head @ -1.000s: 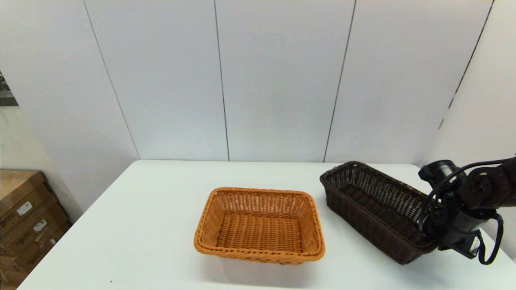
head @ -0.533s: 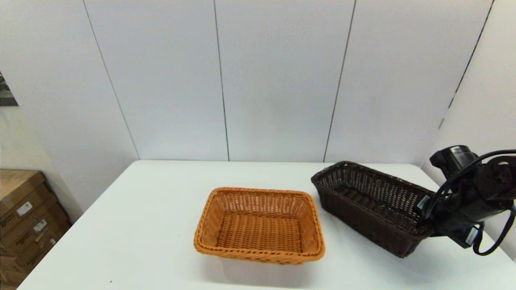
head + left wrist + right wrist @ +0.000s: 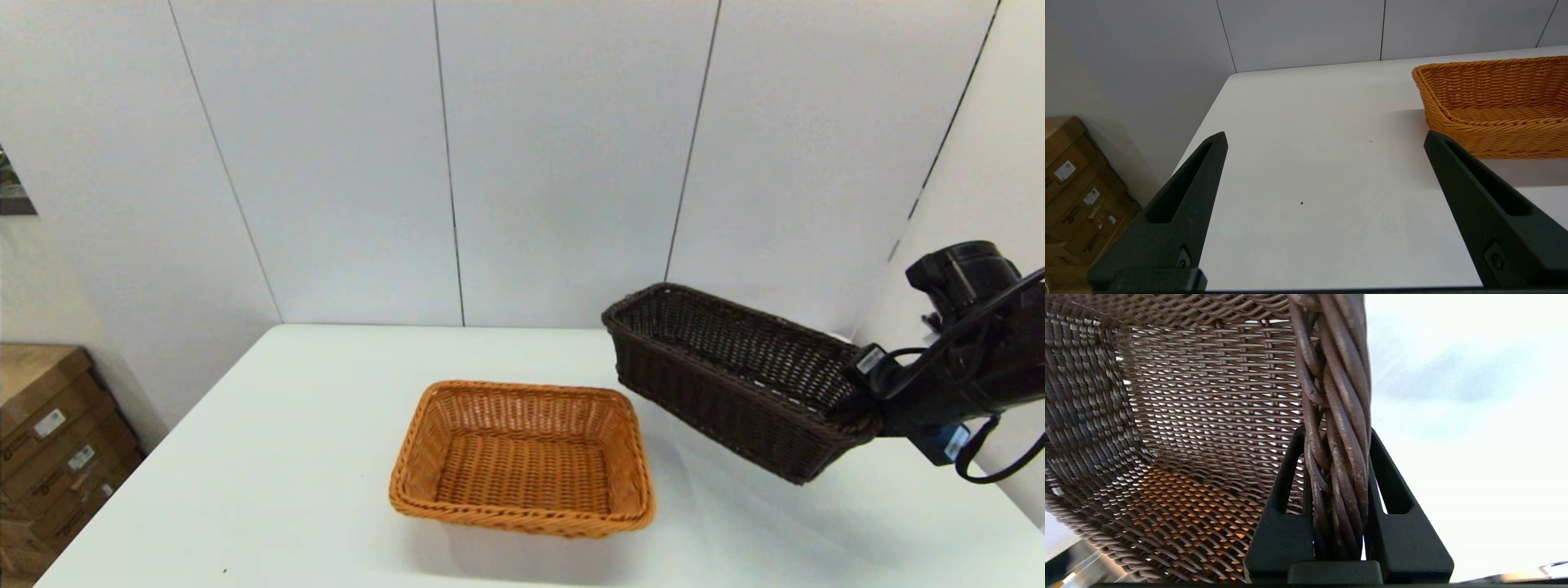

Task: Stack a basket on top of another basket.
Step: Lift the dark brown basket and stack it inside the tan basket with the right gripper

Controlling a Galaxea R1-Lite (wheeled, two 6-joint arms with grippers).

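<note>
Two baskets showed from the head camera: the orange-tan basket [image 3: 522, 457] sat on the white desk [image 3: 269, 457], and the dark brown basket [image 3: 735, 380] hung in the air to its right, tilted, clear of the desk. The right gripper [image 3: 857, 408] held its near end. From the left wrist, the left gripper [image 3: 1325, 141] hovered over bare desk with fingers [image 3: 1184, 204] spread wide — the orange-tan basket just beside one of them. From the right wrist, both fingers [image 3: 1286, 526] pinched the dark basket's braided rim [image 3: 1337, 416] — one inside, one outside.
</note>
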